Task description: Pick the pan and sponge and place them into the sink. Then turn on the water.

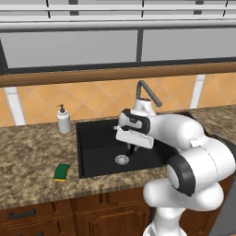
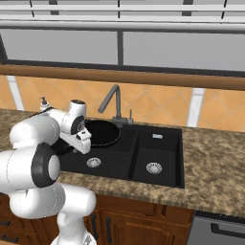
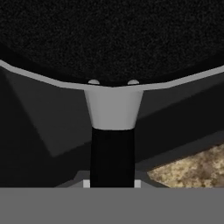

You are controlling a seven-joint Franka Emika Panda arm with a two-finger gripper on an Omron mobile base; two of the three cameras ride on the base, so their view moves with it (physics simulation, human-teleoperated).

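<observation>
Black sink (image 1: pixel 92 161) set into the speckled brown counter (image 1: pixel 27 152), with a big left bowl and a smaller right bowl, each with a round silver drain (image 2: pixel 153 168). Gripper (image 3: pixel 112 183) squeezed tight on the black handle (image 3: pixel 112 157) of the pan (image 2: pixel 101 132), seen up close from the hand, with the grey neck of the handle going up to the wide black round dish and its pale rim. Pan held up in the air over the back of the big left bowl of the sink, tipped a bit, just in front of the tap (image 2: pixel 113 103), above the left drain. In the left base view, gripper (image 1: pixel 132 148) pointing down over the sink near the drain, with the white arm reaching across from the right side of the sink. Little sponge (image 1: pixel 61 172), green on top and yellow below, lying flat on the counter just left of the sink, near the front edge, well apart from the pan. White soap bottle (image 1: pixel 63 119) standing upright at the back of the counter, left of the sink and behind the sponge. Tall dark grey tap standing behind the sink, bent over the big bowl. No water running into the sink. Orange tiles (image 2: pixel 158 103) on the wall behind the sink, under a long wooden ledge (image 2: pixel 143 76).
</observation>
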